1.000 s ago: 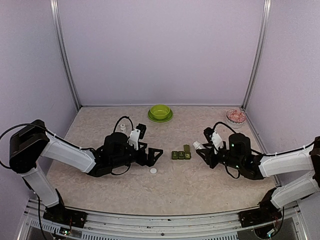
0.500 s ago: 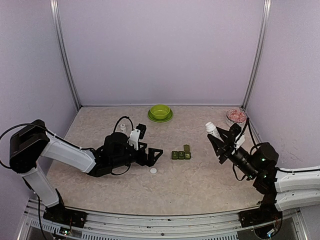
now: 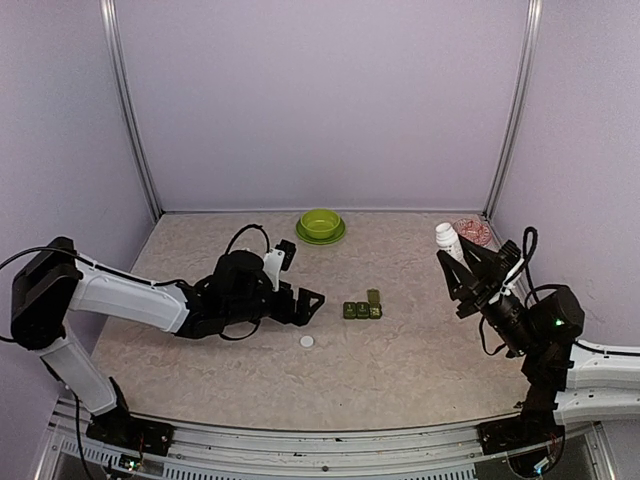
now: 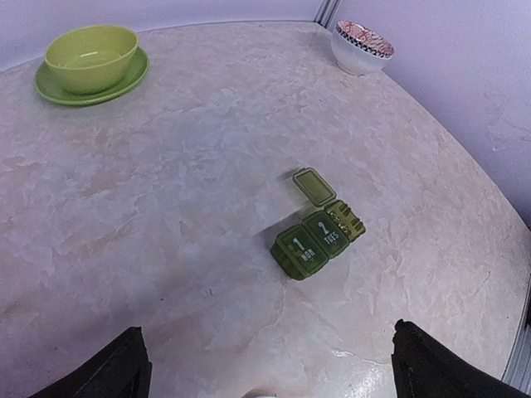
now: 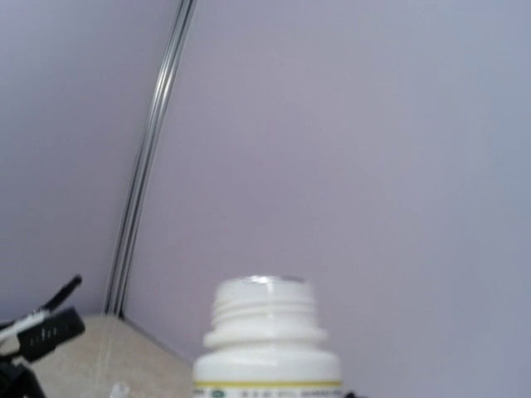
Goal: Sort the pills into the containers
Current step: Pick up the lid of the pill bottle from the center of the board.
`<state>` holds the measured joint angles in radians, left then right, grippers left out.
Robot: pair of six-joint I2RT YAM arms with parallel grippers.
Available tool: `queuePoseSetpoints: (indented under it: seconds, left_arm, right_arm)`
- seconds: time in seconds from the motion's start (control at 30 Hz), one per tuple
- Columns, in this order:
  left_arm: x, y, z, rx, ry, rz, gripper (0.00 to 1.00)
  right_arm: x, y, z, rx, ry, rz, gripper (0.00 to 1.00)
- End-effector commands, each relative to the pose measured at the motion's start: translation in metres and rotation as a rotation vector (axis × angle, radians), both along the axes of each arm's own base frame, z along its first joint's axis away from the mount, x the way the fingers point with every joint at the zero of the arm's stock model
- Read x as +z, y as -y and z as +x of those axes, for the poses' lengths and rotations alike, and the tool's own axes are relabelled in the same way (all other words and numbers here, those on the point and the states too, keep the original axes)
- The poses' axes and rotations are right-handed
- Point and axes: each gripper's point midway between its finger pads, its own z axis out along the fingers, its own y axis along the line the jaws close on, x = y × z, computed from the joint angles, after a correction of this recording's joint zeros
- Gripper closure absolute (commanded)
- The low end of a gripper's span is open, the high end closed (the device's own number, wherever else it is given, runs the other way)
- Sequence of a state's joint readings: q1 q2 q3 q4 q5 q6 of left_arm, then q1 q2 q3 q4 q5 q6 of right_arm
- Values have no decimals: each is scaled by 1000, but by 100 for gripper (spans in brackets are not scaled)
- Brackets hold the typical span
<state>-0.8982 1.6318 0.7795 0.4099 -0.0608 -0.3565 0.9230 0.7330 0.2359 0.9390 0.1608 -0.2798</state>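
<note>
the pill box (image 3: 362, 308) lies on the table (image 3: 400, 360) about the middle, between the two arms, a small dark green row of three compartments. from the left wrist view (image 4: 319, 239) the two nearer lids are shut and marked mon and tues, while the lid at the far right end stands open. tiny pale specks, the pills (image 4: 345, 220), show in that open compartment; how many cannot be told.

the left gripper (image 3: 305, 305) hangs low over the table just left of the pill box, pointing toward it, its fingers (image 4: 124, 369) spread wide with nothing between them. the box sits clear of both fingertips.

the right gripper (image 3: 460, 262) is raised above the right side of the table, well apart from the pill box, and its fingers pinch a white bottle (image 3: 448, 240). the bottle stands mouth up, leaning a little to the left in the top view. its threaded neck is bare and open in the right wrist view (image 5: 267, 340).

a flat round white cap (image 3: 306, 342) lies on the table near the left gripper, on the near side of it and left of the pill box.

a green bowl (image 3: 320, 225) on a matching plate (image 4: 50, 87) sits at the far edge, centre. a patterned bowl (image 3: 474, 232) sits in the far right corner, just behind the raised bottle as the top view shows it.
</note>
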Motion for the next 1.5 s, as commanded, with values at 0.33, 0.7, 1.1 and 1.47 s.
queuePoseSetpoints:
  seconds: [0.33,0.7,1.1,1.47]
  left_arm:
    - [-63,-17,-57,34,-167,366,3]
    - [-81,-8,-60,31,-219,384,8]
    - [-108,3,-47,40,-209,448,23]
    - [-118,4,-45,38,-206,474,46]
  right_arm:
    - [-21,0,-3,23,-69,-31,64]
    - [-29,-2,-2,20,-87,-55,64]
    - [-34,-2,0,13,-100,-64,63]
    - [-37,-2,2,6,-108,-70,62]
